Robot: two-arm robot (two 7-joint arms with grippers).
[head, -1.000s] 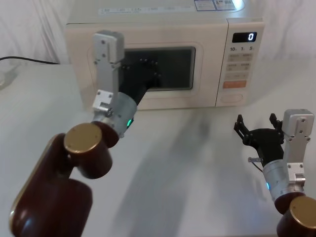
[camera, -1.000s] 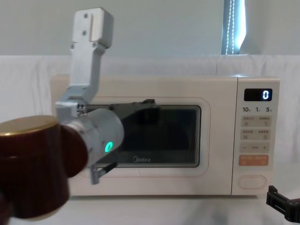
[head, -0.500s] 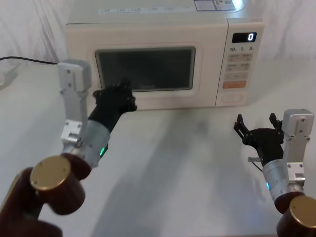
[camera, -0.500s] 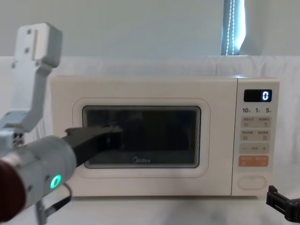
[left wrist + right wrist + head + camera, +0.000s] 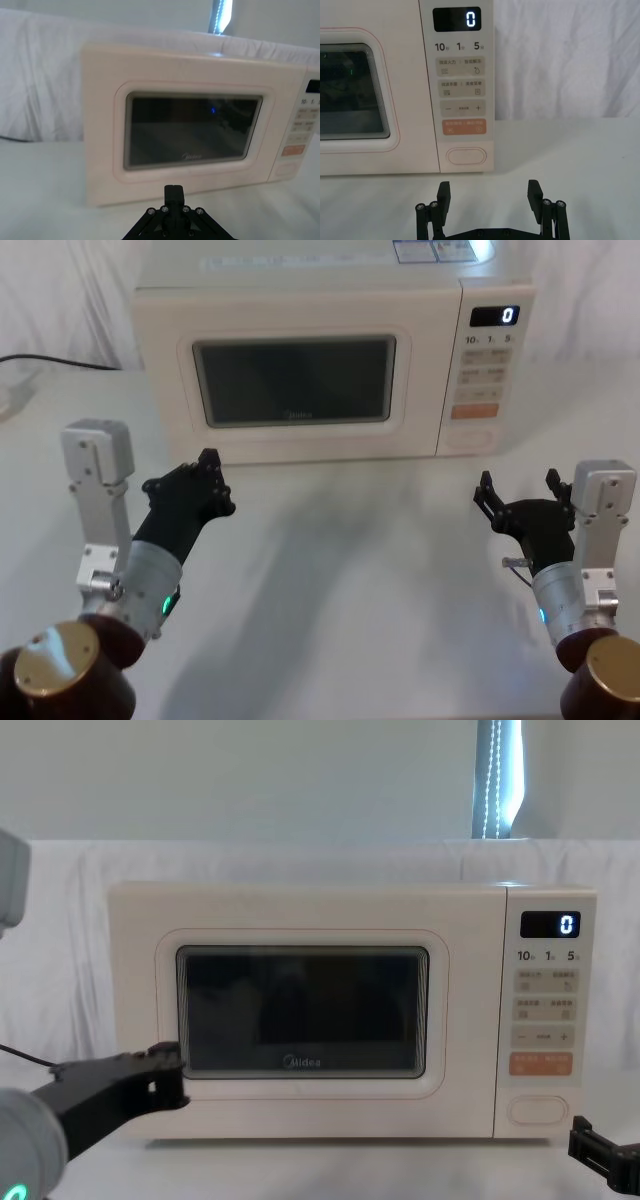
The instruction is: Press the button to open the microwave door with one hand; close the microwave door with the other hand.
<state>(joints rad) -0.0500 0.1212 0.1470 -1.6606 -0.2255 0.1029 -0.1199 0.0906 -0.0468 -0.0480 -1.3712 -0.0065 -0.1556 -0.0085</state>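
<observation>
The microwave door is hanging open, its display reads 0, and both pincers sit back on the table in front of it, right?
Not quite: the microwave door is shut flush, as the head view shows. The display does read 0, and the left pincer and right pincer sit back.

microwave (image 5: pixel 300 300): cream shell, smooth, faint sheen
microwave door (image 5: pixel 300 1010): dark glossy window, reflective
button (image 5: pixel 466 156): smooth cream plastic
left pincer (image 5: pixel 205 480): matt black plastic
right pincer (image 5: pixel 490 192): matt black plastic, ridged pads
counter (image 5: pixel 350 580): white, matt
backdrop (image 5: pixel 40 75): white creased cloth
</observation>
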